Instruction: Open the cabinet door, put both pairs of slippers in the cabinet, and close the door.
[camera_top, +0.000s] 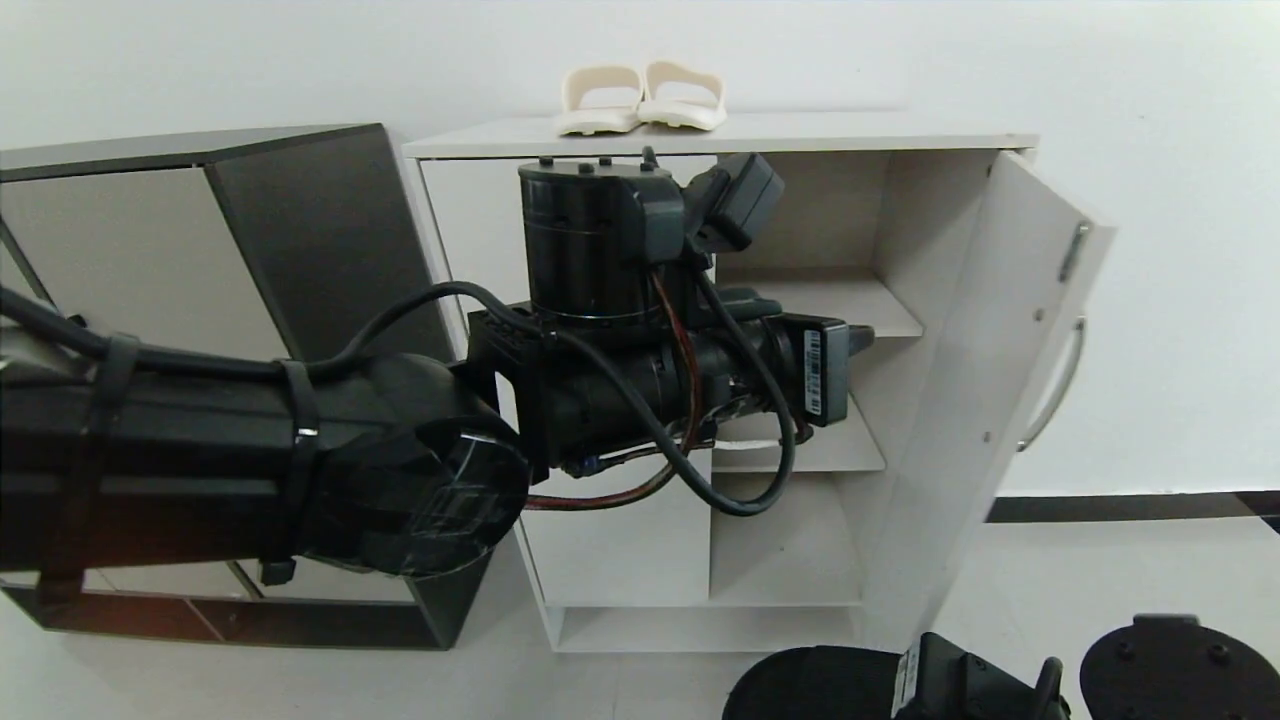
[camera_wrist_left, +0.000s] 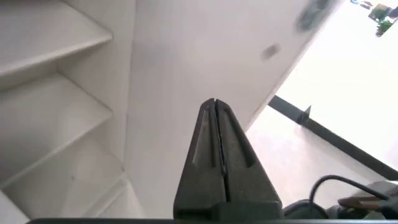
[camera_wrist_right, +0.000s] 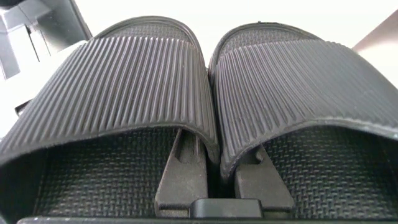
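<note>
Closest to me, the right hand (camera_wrist_right: 214, 155) gripped the black slippers (camera_wrist_right: 149, 81). One finger sat under each strap, and the two pinched the straps' adjoining inner sides together. In the head view the pair hung low at the near edge, above the pale floor (camera_top: 1050, 580) in front of the cabinet (camera_top: 700, 630).

Past that, the left arm crossed in front of the cabinet's open front, and the left hand (camera_wrist_left: 214, 109) was closed with its fingers pressed flat together and nothing between them. It sat at the height of the middle shelf (camera_top: 830, 300) with its tip toward the inner face of the door (camera_top: 980, 420). I could not tell whether it touched the door.

The door stood swung open on the right, its handle (camera_top: 1060, 385) on the outer side. Farthest back, the cream slippers (camera_top: 640, 100) lay side by side on the cabinet's top against the wall. A dark cabinet (camera_top: 300, 230) stood just beside the white one on the left.
</note>
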